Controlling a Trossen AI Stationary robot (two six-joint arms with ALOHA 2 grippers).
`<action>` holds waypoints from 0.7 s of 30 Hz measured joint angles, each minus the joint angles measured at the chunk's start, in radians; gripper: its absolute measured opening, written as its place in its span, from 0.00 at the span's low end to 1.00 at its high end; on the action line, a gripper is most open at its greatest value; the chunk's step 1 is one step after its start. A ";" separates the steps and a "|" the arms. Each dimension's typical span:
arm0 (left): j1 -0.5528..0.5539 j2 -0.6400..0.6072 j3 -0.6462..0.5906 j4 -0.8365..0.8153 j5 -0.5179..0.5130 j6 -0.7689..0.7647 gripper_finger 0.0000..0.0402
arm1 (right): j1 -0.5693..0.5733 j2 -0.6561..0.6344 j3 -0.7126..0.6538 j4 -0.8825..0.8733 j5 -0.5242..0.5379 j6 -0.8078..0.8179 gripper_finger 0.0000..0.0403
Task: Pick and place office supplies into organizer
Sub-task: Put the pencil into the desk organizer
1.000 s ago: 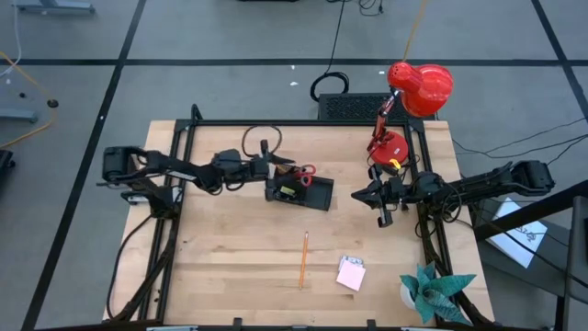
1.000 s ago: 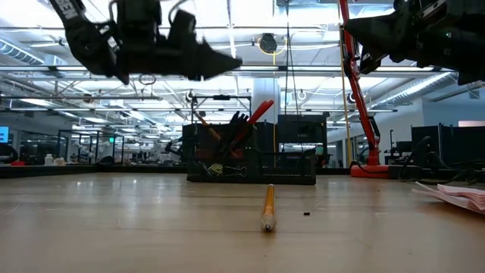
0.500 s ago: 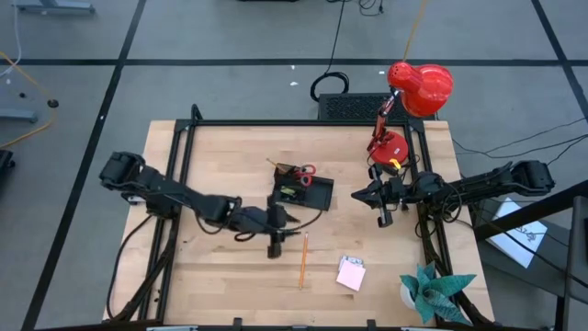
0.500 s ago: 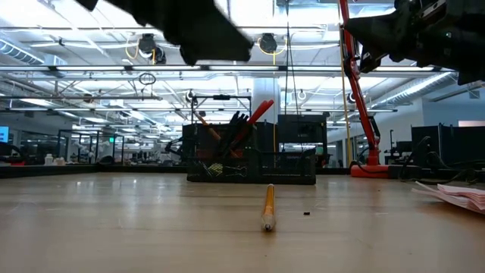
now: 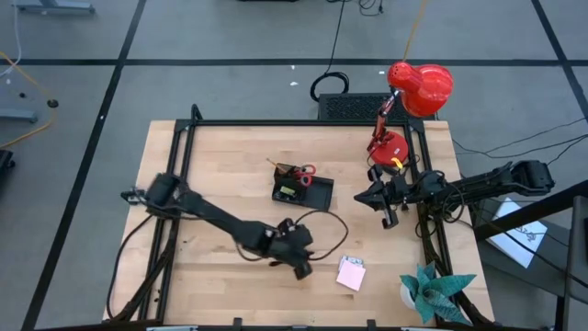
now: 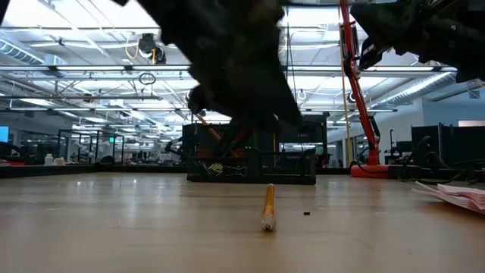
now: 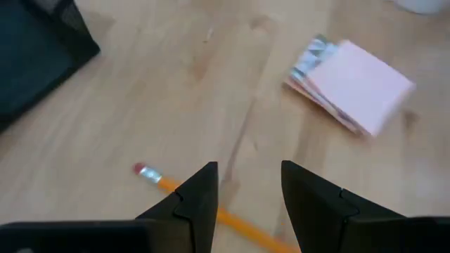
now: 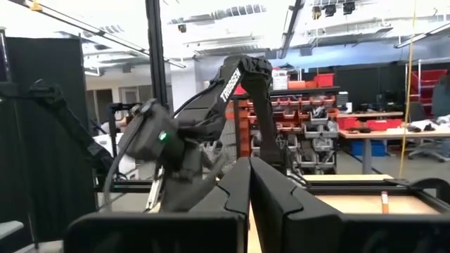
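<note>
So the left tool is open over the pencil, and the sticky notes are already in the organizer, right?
Not quite. The high view shows the pink sticky notes lying on the table, apart from the organizer. The left tool is open over the pencil, as you said.

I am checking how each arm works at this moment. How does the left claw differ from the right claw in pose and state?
The left claw is open, with a gap between its fingers; the right claw is shut, its fingers together. The left claw is low over the orange pencil in the table's front middle; the right claw waits raised at the right edge, near the red lamp. The left arm reaches far out; the right stays near its base. Both hold nothing.
</note>
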 joint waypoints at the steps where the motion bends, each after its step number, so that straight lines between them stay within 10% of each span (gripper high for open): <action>1: 0.007 0.031 0.041 -0.037 -0.001 -0.028 0.40 | 0.000 0.000 0.000 -0.001 0.000 0.004 0.01; 8: 0.035 0.151 0.235 -0.371 -0.002 -0.067 0.39 | 0.000 0.000 0.000 0.000 0.000 0.006 0.01; 21: 0.039 0.197 0.246 -0.379 0.030 -0.096 0.39 | 0.000 0.000 0.000 0.001 0.000 0.001 0.01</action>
